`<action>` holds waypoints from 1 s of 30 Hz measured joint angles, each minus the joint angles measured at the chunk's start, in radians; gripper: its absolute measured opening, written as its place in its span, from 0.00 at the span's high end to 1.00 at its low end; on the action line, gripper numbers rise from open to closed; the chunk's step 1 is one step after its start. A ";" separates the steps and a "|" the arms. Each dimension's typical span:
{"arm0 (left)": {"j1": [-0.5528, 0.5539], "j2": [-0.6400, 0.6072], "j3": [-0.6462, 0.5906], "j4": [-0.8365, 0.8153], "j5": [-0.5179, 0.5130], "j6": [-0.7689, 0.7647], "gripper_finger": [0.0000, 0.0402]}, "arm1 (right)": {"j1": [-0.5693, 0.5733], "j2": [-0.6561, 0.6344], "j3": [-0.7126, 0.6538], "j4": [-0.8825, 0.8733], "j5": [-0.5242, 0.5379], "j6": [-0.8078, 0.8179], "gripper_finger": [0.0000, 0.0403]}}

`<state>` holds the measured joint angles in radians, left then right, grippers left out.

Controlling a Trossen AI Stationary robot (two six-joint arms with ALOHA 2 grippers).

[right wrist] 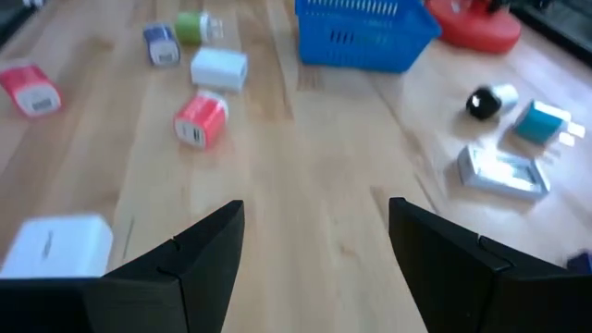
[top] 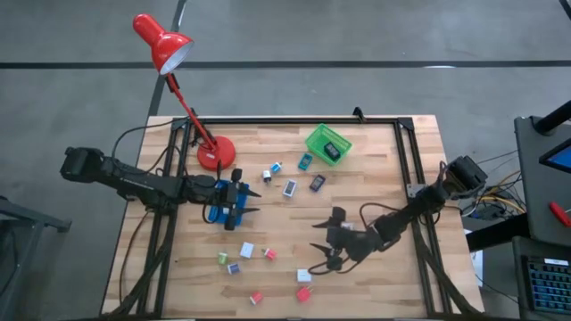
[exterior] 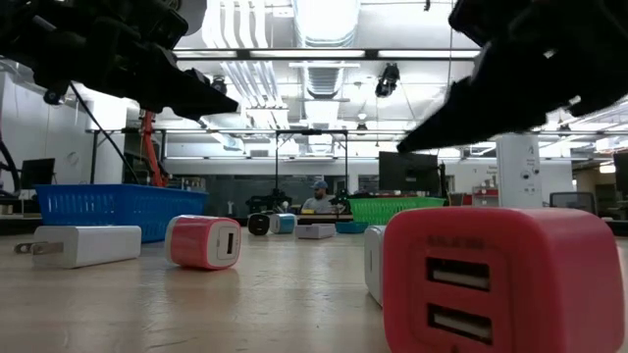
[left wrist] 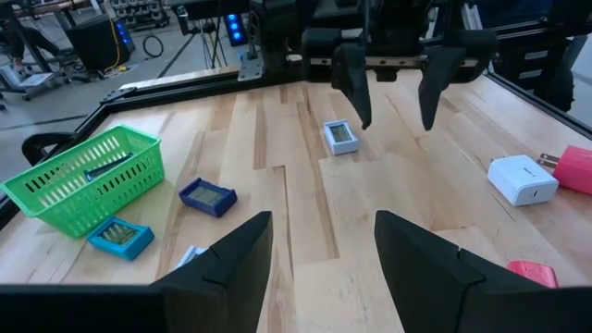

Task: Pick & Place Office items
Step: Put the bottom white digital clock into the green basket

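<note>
Since the office items (top: 268, 253) lie scattered on bare table (top: 375, 178) between my arms, both claws hang empty; left gripper (top: 251, 201) over blue tray (top: 221, 203), right gripper (top: 323, 254) parted beside a white block (top: 304, 275).

Bare wood between blue tray (top: 225, 207) and right gripper (top: 323, 256); scattered office items (top: 245, 251) apparently flanking it.

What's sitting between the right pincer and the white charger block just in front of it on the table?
Nothing visible. The right pincer hangs open just above the white charger block, with only bare wood table between them. A red block lies just beyond the white one, not in the path.
</note>
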<state>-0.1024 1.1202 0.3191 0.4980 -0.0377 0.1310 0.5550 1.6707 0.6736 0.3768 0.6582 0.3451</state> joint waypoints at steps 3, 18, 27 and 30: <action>0.000 0.000 0.000 0.000 0.000 0.000 0.51 | 0.004 0.000 0.004 -0.070 0.000 0.042 0.36; 0.000 0.000 0.000 0.000 0.000 0.000 0.51 | 0.004 -0.003 0.023 -0.391 -0.097 0.231 0.35; 0.000 0.000 0.000 0.000 0.000 0.000 0.51 | 0.004 -0.105 0.026 -0.546 -0.114 0.265 0.35; 0.000 0.000 0.000 0.000 0.000 0.000 0.51 | 0.004 -0.158 0.026 -0.620 -0.124 0.288 0.35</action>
<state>-0.1026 1.1202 0.3191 0.4976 -0.0376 0.1310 0.5587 1.5128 0.6994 -0.2430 0.5347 0.6335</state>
